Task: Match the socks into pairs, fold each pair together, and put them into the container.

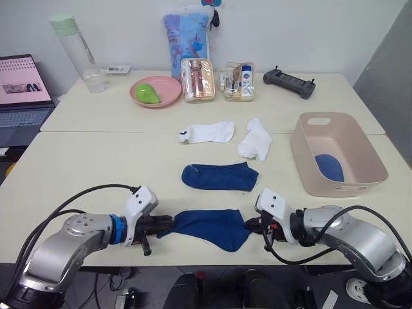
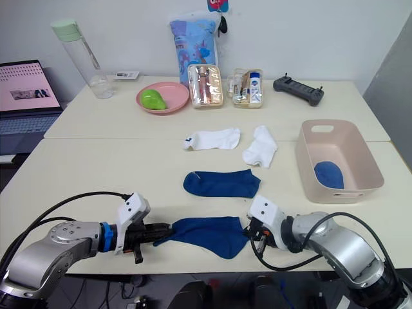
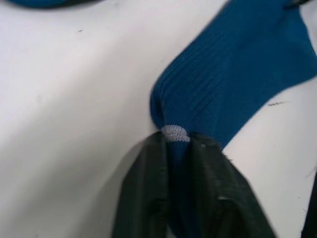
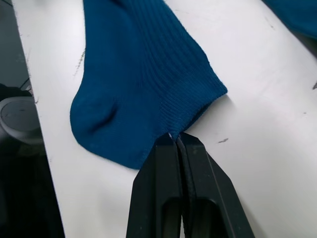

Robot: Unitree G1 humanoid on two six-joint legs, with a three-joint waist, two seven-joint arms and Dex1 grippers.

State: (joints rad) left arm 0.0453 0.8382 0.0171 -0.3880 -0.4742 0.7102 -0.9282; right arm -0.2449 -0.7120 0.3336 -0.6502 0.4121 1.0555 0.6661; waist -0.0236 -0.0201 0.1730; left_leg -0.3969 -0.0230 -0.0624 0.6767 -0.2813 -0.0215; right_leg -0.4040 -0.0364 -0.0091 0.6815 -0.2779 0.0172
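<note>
On the far left a laptop (image 1: pixel 22 90) sits at the table's edge, and near it a tall clear bottle (image 1: pixel 77 51) with a green lid stands at the back. Low down on the left, the left gripper (image 1: pixel 164 226) lies close to the front edge of the table (image 1: pixel 96 167). Its two black fingers (image 3: pixel 148 198) are pressed together and pinch one end of a blue sock (image 1: pixel 212 228), right at a small grey mark on the sock. This sock lies flat near the front edge, stretched between the two grippers. Just behind it lies a second blue sock (image 1: pixel 220 176), flat and on its own. Farther back lie two white socks: one white sock (image 1: pixel 207 132) is spread out long with a small dark mark at its end, and the other white sock (image 1: pixel 255 140) is just beside it, bent over a little. At the back of the table are a round pink bowl (image 1: pixel 156 91) with a green thing in it, a blue bag (image 1: pixel 187 35) standing up, and two clear pouches (image 1: pixel 219 80). The right gripper (image 1: pixel 250 225) is at the other end of the front sock. Its fingers (image 4: pixel 163 188) are squeezed tight and nip the sock's edge. A black controller (image 1: pixel 289 83) rests at the back right. On the right stands the pink container (image 1: pixel 309 167), with something blue (image 1: pixel 329 167) lying at its bottom.
</note>
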